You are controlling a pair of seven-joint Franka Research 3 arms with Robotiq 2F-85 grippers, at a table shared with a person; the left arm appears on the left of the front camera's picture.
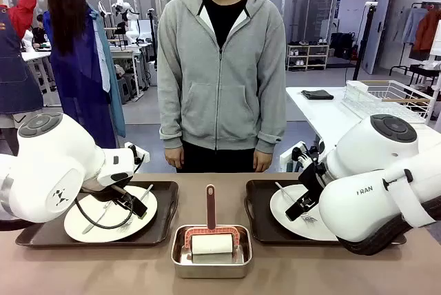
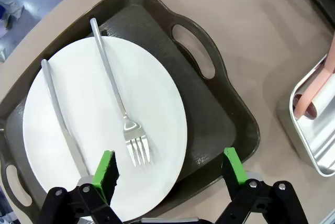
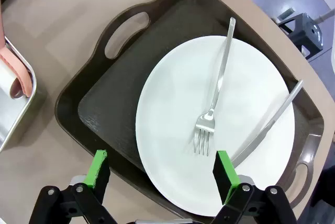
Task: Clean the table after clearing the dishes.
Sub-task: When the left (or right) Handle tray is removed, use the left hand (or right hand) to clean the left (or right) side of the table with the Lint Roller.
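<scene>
Two white plates lie on dark brown handled trays on the brownish table. The left plate rests on the left tray, the right plate on the right tray. My left gripper hovers open above its plate, which carries a fork and a knife; its jaws straddle the plate's rim and the tray. My right gripper hangs open over the other plate, with fork, knife and tray below. Nothing sits between either pair of fingers.
A small steel pan holding a white roller with a pink handle stands between the trays near the front edge. A person in a grey hoodie stands at the far side, hands down. A white table with a wire rack is at the back right.
</scene>
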